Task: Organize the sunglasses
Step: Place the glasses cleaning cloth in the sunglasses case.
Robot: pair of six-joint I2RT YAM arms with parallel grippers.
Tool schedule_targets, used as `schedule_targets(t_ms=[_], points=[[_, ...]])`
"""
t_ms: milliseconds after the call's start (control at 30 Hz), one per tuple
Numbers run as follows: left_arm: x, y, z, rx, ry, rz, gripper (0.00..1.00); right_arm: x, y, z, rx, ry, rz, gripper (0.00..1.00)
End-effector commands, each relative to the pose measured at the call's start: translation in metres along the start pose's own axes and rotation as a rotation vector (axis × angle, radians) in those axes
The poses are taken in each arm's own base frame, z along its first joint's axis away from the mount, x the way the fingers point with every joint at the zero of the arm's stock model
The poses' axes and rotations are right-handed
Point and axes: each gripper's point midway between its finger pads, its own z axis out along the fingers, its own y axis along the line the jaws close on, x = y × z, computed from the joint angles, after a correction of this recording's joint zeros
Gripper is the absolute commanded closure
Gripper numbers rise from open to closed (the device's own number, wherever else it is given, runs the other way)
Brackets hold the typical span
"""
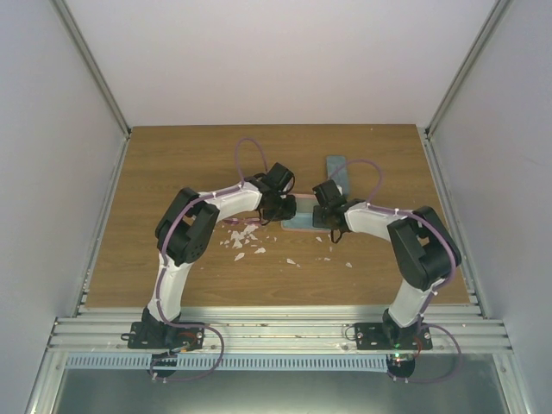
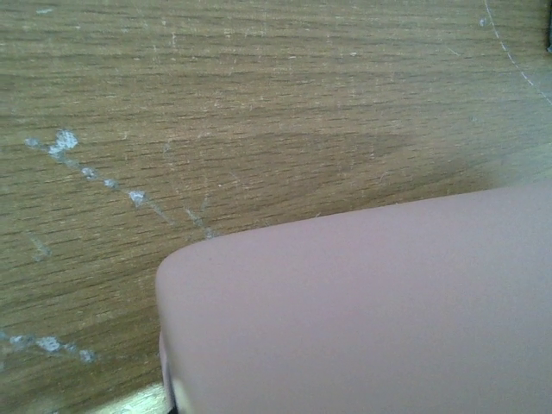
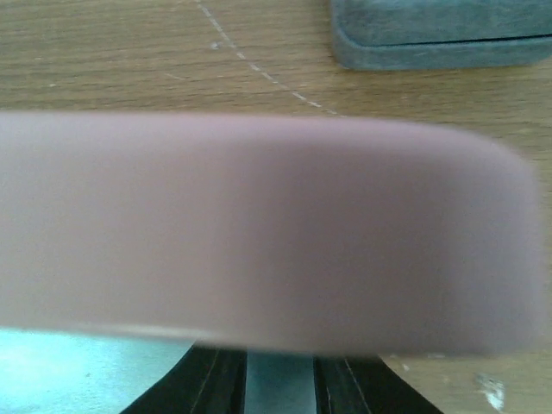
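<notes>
Your chief risk is the pink case [image 1: 302, 216] itself. The left gripper [image 1: 278, 205] crowds its left end and the right gripper [image 1: 326, 216] its right end. If one arm lifts or pulls while the other stays put, the case can twist, skid across the table [image 1: 190, 155] or snap shut on whatever sits inside.

You are also working nearly blind, because the case's pink shell fills much of each wrist view and a slip would be hard to catch. The blue-grey case [image 1: 338, 171] lies just behind the pink case's right end, near enough for a swing of the right arm to knock it.

I cannot tell whether either gripper is clamped on the pink case or only pressed beside it. In the right wrist view, dark fingers [image 3: 207, 388] show below the pink case with a narrow gap between them and a light blue patch [image 3: 78, 371] to their left. The left ones are hidden.

Only one pair of sunglasses shows, a pink-framed one on the table just left of the pink case. The other may be inside the pink case, but that is a guess, so you cannot place it against the fingers.
</notes>
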Motion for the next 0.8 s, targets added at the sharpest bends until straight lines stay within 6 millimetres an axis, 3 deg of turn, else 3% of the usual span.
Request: schedule_targets(t_ms=[0,133,267,533,633,767], points=[[0.002,0.01,-0.007,-0.038,-0.007,0.021,0.89,-0.009,-0.015,-0.014,0.054,-0.033,-0.002,0.75],[0.001,-0.017,-0.02,0.093,-0.003,0.067,0.89,-0.007,0.012,-0.023,-0.098,0.007,-0.035,0.73],[0.009,-0.034,-0.025,0.192,0.027,0.088,0.94,0.002,0.021,-0.019,-0.151,0.049,-0.028,0.83],[0.031,0.0,-0.003,0.08,0.091,0.062,0.95,0.03,0.009,-0.003,-0.104,0.132,-0.005,0.85],[0.036,0.018,0.0,-0.002,0.096,0.051,0.95,0.039,-0.003,-0.002,-0.054,0.145,0.002,0.85],[0.036,0.026,-0.003,-0.044,0.086,0.055,0.95,0.045,-0.027,-0.007,0.066,0.143,0.001,0.85]])
